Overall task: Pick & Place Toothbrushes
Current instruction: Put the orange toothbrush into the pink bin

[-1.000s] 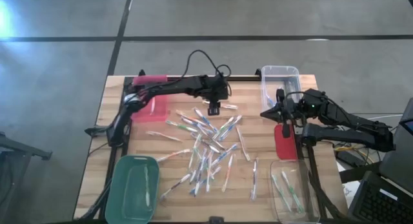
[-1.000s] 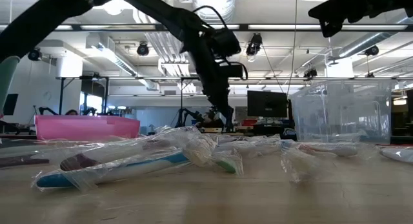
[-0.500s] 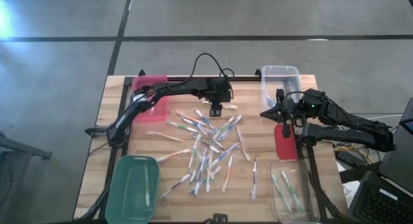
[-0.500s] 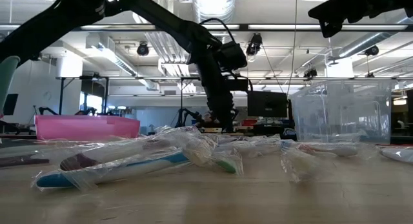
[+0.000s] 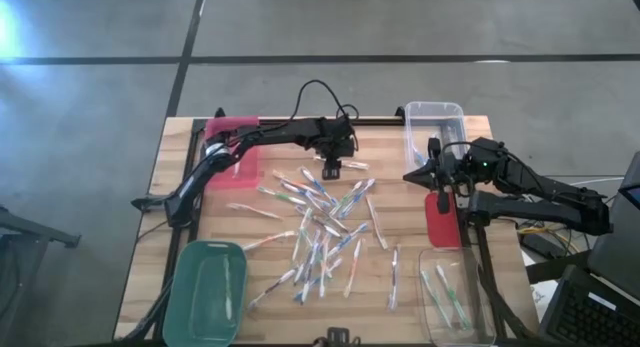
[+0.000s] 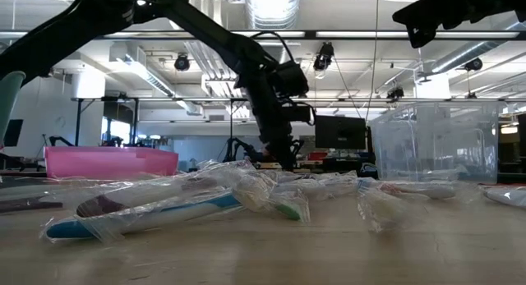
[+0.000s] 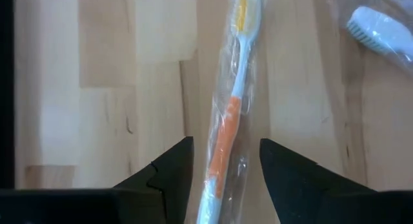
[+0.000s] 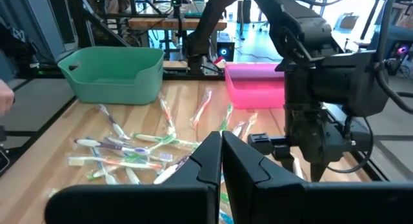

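Orange-handled toothbrush [image 7: 226, 130]: clear-wrapped, white stem, yellow bristles, lying flat on the wood at the far edge of the scatter, between the left gripper's two fingers.
Left gripper [image 5: 331, 168]: low over that brush near the table's far middle; fingers apart, one on each side of the wrapped handle, not closed on it.
Other toothbrushes [image 5: 318, 227]: thin pale sticks in clear wrappers with blue, green and pink accents, strewn over the table's middle; a few more lie in the clear bin [image 5: 452, 317] at the near right corner, one in the green bin [image 5: 205, 287].
Writing: no brand or label can be read on the wrappers.
Right gripper [image 5: 441, 197]: fingers pressed together, holding nothing, raised over the table's right side just beside the clear plastic tub [image 5: 434, 127].
Pink bin [image 5: 232, 152]: far left corner.
Red flat piece [image 5: 441, 223]: right edge, under the right arm.
Table [image 5: 420, 267]: pale wooden planks.
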Controlling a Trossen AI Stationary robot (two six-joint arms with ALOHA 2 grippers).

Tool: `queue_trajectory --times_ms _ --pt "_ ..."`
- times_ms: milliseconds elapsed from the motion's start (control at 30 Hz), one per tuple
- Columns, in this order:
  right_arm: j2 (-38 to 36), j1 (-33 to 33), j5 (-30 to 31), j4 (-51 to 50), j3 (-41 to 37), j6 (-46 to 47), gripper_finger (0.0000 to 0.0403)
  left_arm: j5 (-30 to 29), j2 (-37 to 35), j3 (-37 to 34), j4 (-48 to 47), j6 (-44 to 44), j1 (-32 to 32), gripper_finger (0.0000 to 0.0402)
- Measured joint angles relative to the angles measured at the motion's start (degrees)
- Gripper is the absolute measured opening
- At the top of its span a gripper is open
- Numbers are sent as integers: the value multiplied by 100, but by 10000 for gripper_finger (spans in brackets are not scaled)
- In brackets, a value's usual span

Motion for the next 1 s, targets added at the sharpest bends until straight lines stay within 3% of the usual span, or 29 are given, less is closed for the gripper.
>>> queue_trajectory --times_ms 733,1000 --pt "0 0 0 0 0 -4 8 -26 -7 -396 210 -176 52 155" --pt "0 0 0 2 0 -5 8 -74 -7 -394 217 -181 52 126"
